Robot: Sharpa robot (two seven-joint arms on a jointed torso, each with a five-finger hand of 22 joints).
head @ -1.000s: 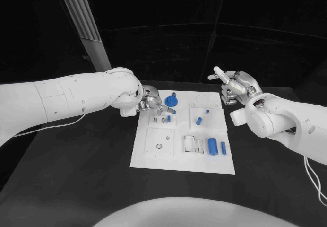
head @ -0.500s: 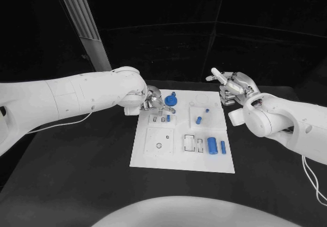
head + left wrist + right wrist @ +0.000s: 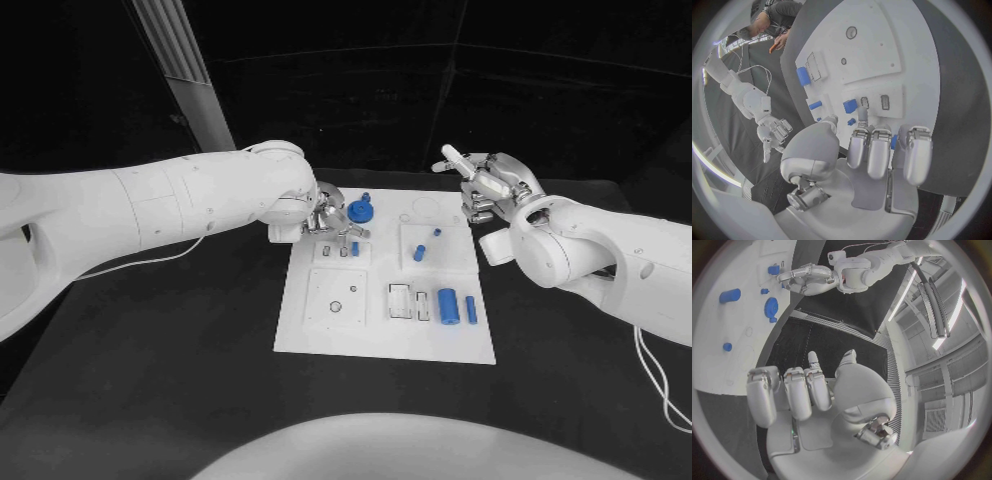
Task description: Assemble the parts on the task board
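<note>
The white task board [image 3: 329, 335] lies in the middle of the black table. A round blue part [image 3: 361, 211] sits near its far edge, and a small blue peg [image 3: 355, 248] stands closer in. A slanted blue piece [image 3: 420, 253] lies mid-board, with a blue cylinder [image 3: 449, 306] and a thin blue bar [image 3: 472, 309] to the near right. My left hand [image 3: 326, 214] hovers over the board's far-left corner, fingers curled down beside the round part, holding nothing. My right hand [image 3: 486, 185] is raised off the far-right corner, fingers apart and empty. The left wrist view shows my fingers [image 3: 879, 150] above the board [image 3: 879, 50].
A pale slanted post [image 3: 180, 70] rises behind the table at the far left. Black tabletop [image 3: 144, 380] surrounds the board on every side. A cable [image 3: 656, 390] trails from my right arm near the table's right edge.
My left hand has crept a little to the right and farther along the board's far-left corner. My right hand has shifted slightly left and down. The parts have not moved.
</note>
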